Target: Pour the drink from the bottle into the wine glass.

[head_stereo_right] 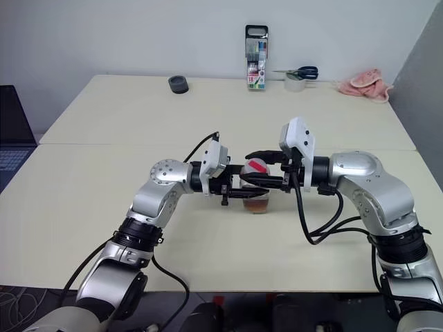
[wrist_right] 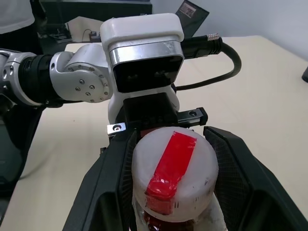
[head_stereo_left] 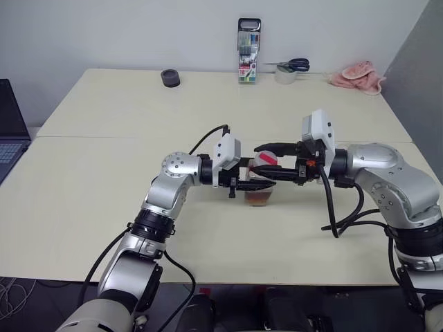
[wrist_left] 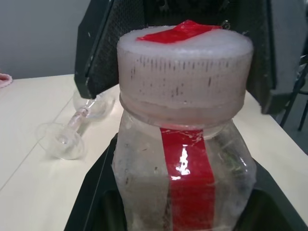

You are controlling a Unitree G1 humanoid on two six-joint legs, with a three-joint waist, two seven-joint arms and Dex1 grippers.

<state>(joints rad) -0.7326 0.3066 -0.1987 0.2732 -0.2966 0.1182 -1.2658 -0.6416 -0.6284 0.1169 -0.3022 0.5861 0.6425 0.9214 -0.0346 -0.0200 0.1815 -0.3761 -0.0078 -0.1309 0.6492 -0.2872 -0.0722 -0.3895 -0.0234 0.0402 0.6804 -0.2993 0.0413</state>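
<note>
The bottle [wrist_left: 185,159] stands upright just above the table, a clear squarish body with a red strip and a whitish cap [wrist_right: 173,178] taped red. The reddish-brown drink [head_stereo_right: 256,205] fills its lower part. My left gripper [head_stereo_left: 257,185] reaches in from the left and is shut on the bottle's body. From the right, my right gripper [head_stereo_left: 266,160] has its black fingers [wrist_right: 110,187] pressed against both sides of the cap. The wine glass [wrist_left: 72,130] appears beyond the bottle in the left wrist view, seemingly lying on its side on the table.
Along the table's far edge are a black round piece [head_stereo_left: 170,77], a pack of markers [head_stereo_left: 248,52], scissors on a tape roll [head_stereo_left: 287,69] and a pink cloth [head_stereo_left: 358,76]. A laptop [head_stereo_left: 10,131] sits at the left.
</note>
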